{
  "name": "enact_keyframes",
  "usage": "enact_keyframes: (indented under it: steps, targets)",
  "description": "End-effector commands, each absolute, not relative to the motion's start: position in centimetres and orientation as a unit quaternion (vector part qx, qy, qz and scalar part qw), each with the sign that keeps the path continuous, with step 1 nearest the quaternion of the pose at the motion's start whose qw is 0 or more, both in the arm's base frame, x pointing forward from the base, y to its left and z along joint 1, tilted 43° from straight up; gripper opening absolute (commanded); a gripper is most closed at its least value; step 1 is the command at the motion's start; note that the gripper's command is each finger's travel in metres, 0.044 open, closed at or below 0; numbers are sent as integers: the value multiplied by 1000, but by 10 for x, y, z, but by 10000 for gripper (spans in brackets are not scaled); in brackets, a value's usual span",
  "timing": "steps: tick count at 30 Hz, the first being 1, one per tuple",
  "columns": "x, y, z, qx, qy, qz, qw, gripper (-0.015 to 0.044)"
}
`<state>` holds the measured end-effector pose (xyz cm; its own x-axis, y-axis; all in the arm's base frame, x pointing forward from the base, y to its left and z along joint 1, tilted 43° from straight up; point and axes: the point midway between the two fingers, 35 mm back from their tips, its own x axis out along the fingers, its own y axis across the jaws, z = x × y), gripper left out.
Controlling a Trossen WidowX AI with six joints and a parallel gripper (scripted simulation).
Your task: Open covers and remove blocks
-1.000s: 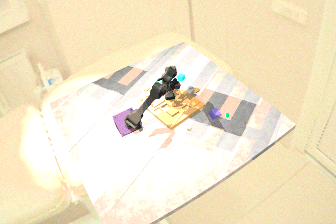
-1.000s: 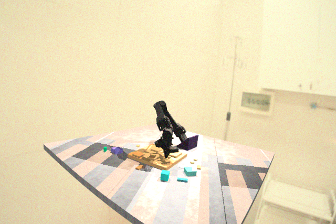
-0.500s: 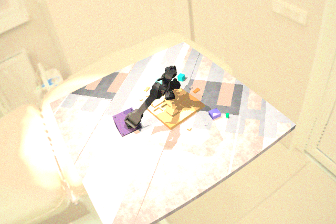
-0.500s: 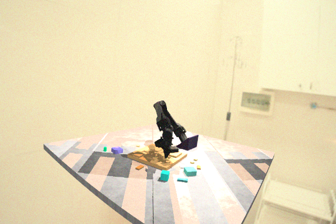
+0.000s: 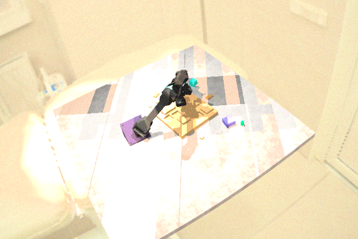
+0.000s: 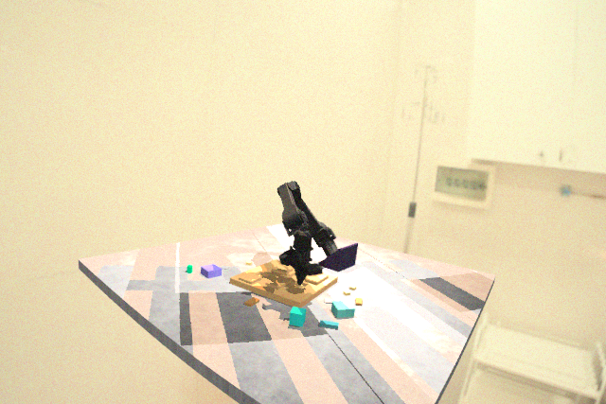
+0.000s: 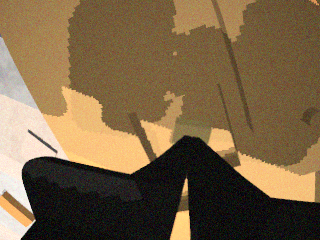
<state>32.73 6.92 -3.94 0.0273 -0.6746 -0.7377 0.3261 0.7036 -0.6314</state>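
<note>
The tan puzzle board [image 5: 184,134] [image 6: 264,292] [image 7: 50,90] lies on the table under the arm. Its raised covers and tracks are partly in shadow, so which covers stand open cannot be told. My gripper [image 5: 181,104] [image 6: 300,282] [image 7: 190,143] is shut and empty, pointing down, with its tips low over or at the board. A dull grey-green patch [image 7: 204,128] shows just beyond the tips in the wrist view. A teal cube [image 5: 193,82] [image 6: 296,316], a larger teal block [image 6: 342,309] and a purple block [image 5: 228,121] [image 6: 210,271] rest on the table beside the board.
A small green piece [image 5: 242,122] [image 6: 189,269] lies past the purple block. An orange piece [image 5: 209,96] [image 6: 251,302], another orange piece [image 5: 156,94] [image 6: 358,301] and a flat teal piece [image 6: 328,324] lie around the board. A purple plate [image 5: 128,127] [image 6: 347,256] is at the arm's base.
</note>
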Motion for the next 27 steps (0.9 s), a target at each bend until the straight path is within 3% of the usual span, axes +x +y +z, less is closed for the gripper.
enact_keyframes:
  steps: [1,27]
  targets:
    - [328,74,-34,-141,598,-355,705,0]
    - [327,77,-31,-141,598,-355,705,0]
